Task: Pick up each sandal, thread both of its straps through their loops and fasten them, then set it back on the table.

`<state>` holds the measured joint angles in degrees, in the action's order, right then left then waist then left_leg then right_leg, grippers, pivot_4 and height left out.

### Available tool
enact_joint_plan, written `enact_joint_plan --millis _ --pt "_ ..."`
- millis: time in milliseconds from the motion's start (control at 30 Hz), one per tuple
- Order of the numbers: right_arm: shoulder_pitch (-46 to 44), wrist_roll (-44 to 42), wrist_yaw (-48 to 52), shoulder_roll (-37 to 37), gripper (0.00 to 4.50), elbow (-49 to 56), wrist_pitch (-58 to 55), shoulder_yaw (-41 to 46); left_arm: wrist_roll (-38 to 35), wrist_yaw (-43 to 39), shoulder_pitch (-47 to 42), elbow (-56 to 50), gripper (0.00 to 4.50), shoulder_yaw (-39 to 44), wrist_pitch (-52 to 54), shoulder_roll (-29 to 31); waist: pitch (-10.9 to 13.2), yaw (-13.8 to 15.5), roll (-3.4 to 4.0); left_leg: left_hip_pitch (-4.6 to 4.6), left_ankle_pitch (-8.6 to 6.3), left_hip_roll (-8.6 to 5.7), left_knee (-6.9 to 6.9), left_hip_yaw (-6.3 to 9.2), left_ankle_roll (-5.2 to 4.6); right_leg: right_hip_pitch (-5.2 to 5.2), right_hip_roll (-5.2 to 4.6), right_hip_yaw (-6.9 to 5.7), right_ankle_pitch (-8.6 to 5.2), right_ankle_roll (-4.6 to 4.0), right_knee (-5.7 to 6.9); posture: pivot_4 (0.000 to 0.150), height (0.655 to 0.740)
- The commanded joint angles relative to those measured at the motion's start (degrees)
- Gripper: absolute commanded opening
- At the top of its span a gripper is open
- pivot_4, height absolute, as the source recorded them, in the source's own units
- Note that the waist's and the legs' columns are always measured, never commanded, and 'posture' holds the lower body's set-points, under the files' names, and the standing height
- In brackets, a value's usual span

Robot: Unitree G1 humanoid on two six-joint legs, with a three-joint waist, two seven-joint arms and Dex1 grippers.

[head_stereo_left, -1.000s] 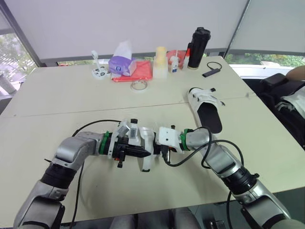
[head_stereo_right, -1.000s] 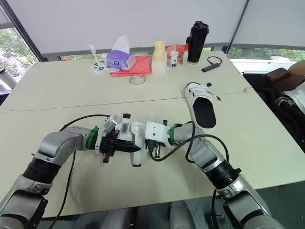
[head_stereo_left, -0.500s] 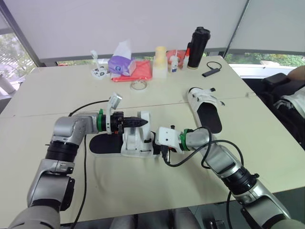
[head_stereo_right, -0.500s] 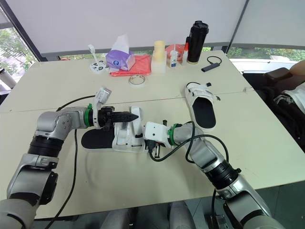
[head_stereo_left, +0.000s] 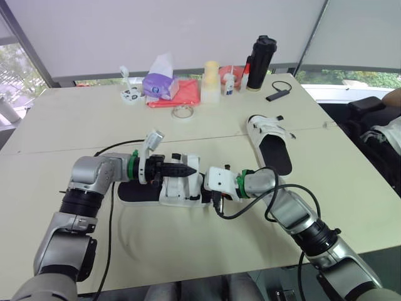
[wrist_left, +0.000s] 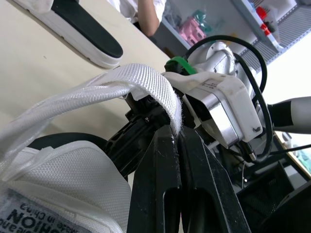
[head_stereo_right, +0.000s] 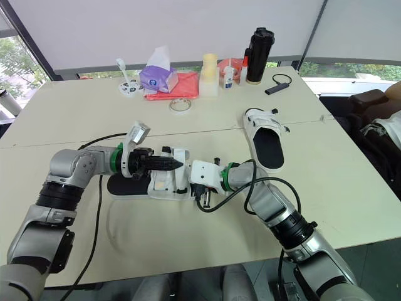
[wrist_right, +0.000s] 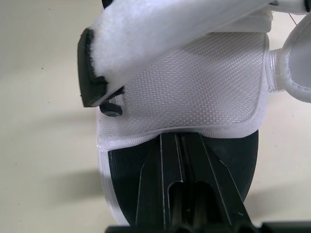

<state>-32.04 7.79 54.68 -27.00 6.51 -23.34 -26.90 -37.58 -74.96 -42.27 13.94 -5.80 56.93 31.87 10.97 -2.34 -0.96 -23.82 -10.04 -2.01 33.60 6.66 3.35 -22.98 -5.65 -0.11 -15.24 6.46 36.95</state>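
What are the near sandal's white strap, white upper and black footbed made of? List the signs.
White woven strap: fabric webbing, coarse visible weave. White upper panel: fine matte mesh, dotted grain. Black footbed: probably foam or rubber, smooth, matte.

Smooth, matt beige table; top looked laminate-like, with a faint sheen.

The near sandal had an upper of white woven mesh cloth with a fine grid texture. Its footbed was matt black and rubbery-looking, and the sole edge was smooth white.

Its strap was coarse white webbing. One face showed fuzzy white pile in the right wrist view.

The far sandal, at 2 o'clock from the near one, had the same white cloth and matt black footbed.

The left gripper and right gripper had smooth black plastic fingers, slightly glossy.

At 1 o'clock, the bottle was black with a satin finish. At 12 o'clock, the red cloth was matt and softly folded.
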Motion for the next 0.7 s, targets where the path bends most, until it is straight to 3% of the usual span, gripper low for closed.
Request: enact_joint_plan --millis 33,700 --pt "1.1 1.0 0.2 -0.1 0.00 -0.9 -1.1 -1.7 0.8 -0.9 0.0 -0.6 0.02 -0.1 -2.0 0.6 0.0 0.0 0.00 0.00 0.00 0.00 0.00 0.00 0.00 0.00 0.00 0.00 0.00 0.00 0.00 0.150 0.7400" --pt "1.7 1.1 0.2 -0.4 0.00 0.1 -1.9 -1.9 2.7 -4.2 -4.6 5.9 0.02 -0.2 -3.4 -1.1 0.0 0.0 0.00 0.00 0.00 0.00 0.00 -0.01 0.00 0.00 0.00 0.00 0.05 0.11 0.01 0.150 0.7400"
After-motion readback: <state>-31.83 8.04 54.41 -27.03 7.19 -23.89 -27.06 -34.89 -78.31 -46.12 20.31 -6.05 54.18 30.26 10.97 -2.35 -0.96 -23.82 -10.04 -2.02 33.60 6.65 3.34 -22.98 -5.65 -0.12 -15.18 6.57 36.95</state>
